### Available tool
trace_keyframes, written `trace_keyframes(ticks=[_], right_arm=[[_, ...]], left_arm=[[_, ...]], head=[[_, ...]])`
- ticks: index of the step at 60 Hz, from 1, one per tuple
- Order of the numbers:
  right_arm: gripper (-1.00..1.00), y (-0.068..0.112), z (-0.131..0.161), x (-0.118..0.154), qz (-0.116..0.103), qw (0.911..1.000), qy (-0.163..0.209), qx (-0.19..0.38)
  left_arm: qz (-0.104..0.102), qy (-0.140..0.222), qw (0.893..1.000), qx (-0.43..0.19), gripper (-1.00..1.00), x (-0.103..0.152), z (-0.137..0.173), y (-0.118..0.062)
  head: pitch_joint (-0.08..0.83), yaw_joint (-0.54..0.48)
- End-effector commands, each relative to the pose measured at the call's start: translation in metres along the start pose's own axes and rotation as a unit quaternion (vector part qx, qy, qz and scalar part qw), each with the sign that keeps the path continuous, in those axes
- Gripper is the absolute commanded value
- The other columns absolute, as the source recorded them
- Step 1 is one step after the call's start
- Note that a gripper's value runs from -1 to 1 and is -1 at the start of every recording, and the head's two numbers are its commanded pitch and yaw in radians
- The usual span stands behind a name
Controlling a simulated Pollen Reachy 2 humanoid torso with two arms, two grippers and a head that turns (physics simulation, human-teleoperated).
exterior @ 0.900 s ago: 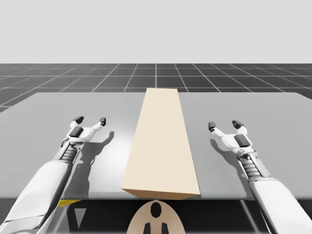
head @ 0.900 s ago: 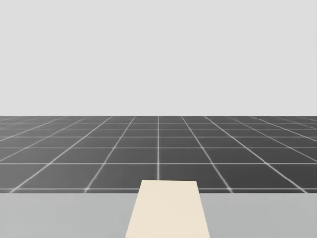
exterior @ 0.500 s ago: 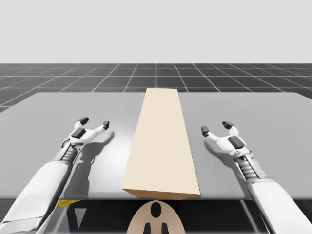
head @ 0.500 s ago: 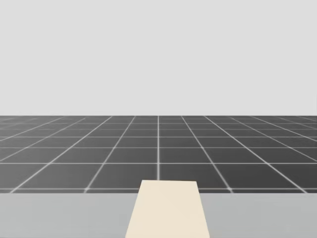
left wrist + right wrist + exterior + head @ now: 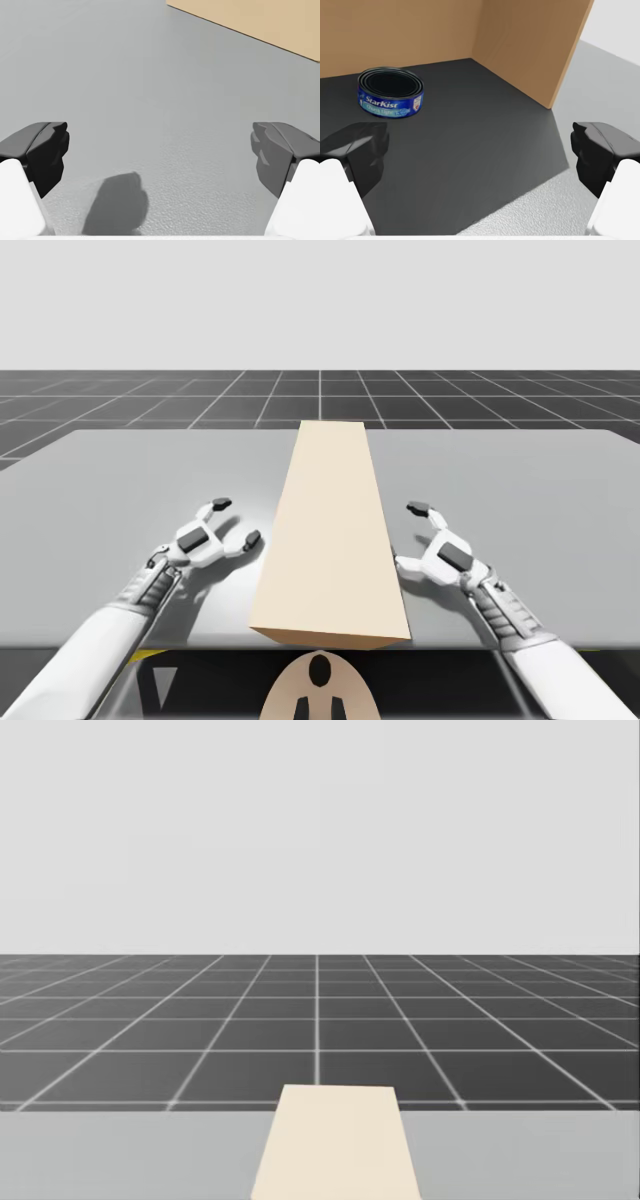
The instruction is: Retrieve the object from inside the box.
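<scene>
The long tan cardboard box (image 5: pixel 330 530) lies down the centre of the high view. My right gripper (image 5: pixel 410 536), lower right of centre, holds its jaws spread wide at the box's open side, seemingly to reach in. Its wrist view looks onto the dark box floor, where the low round blue can (image 5: pixel 391 92) sits ahead of the gripper near the back wall, untouched. My left gripper (image 5: pixel 236 521), lower left of centre, is also spread and empty beside the box's solid wall, perhaps to brace it. The grey table (image 5: pixel 120 470) is somewhat glossy; beyond it lies a dark gridded floor (image 5: pixel 100 400) under blank pale grey.
</scene>
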Motion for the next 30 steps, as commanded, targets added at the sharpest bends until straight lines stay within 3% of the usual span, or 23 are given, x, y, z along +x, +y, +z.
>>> trace_keyframes(ticks=[1,3,8,13,19,23,30], right_arm=[[-1.0,0.016,-0.005,0.003,0.011,0.998,-0.008,0.062],[-1.0,0.017,-0.007,0.003,0.015,0.9986,-0.011,0.05],[-1.0,0.019,-0.01,0.002,0.003,0.9982,-0.015,0.058],[-1.0,0.023,-0.02,-0.003,-0.025,0.9967,-0.026,0.073],[-1.0,0.025,-0.037,-0.005,-0.034,0.9949,-0.032,0.089],[-1.0,0.025,-0.046,-0.006,-0.059,0.9924,-0.034,0.102],[-1.0,0.024,-0.063,-0.014,-0.082,0.9907,-0.027,0.105]], left_arm=[[-0.022,-0.006,0.999,-0.042,-1.0,0.005,-0.001,-0.015],[-0.023,-0.005,0.999,-0.044,-1.0,0.005,-0.002,-0.016],[-0.024,-0.005,0.999,-0.043,-1.0,0.005,-0.003,-0.016],[-0.024,-0.004,0.999,-0.043,-1.0,0.005,-0.004,-0.017],[-0.029,-0.001,0.999,-0.045,-1.0,0.004,-0.006,-0.018],[-0.03,-0.001,0.998,-0.046,-1.0,0.004,-0.006,-0.018],[-0.033,-0.001,0.998,-0.047,-1.0,0.004,-0.006,-0.018]], head=[[-0.011,-0.01],[-0.01,-0.01],[-0.01,-0.01],[-0.011,-0.01],[-0.012,-0.02],[-0.013,-0.02],[-0.008,-0.03]])
